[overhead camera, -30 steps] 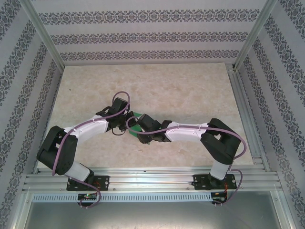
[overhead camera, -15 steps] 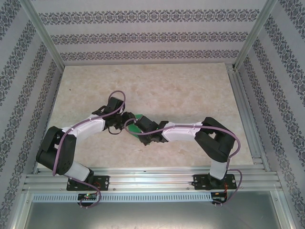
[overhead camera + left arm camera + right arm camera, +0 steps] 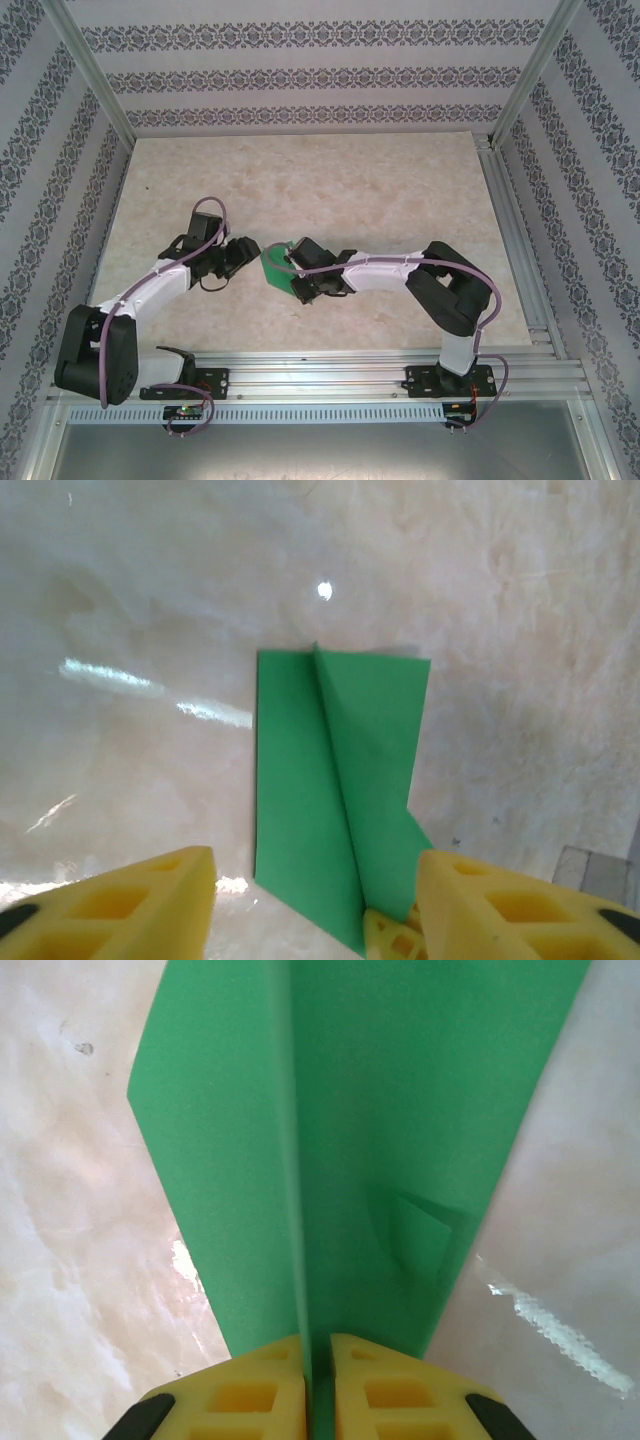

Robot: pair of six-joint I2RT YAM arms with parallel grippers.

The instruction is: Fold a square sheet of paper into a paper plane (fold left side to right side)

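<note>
Right gripper clamps the crease of the green paper, hiding its near end; left gripper gapes, seemingly clear.

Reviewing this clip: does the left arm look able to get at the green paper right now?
Probably yes: the left pincer is open, facing the paper with only table between; the right pincer pinches just its centre crease at one end.

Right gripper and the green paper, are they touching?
Touching. In the right wrist view the right gripper has its yellow fingers shut on the raised crease of the green paper.
</note>
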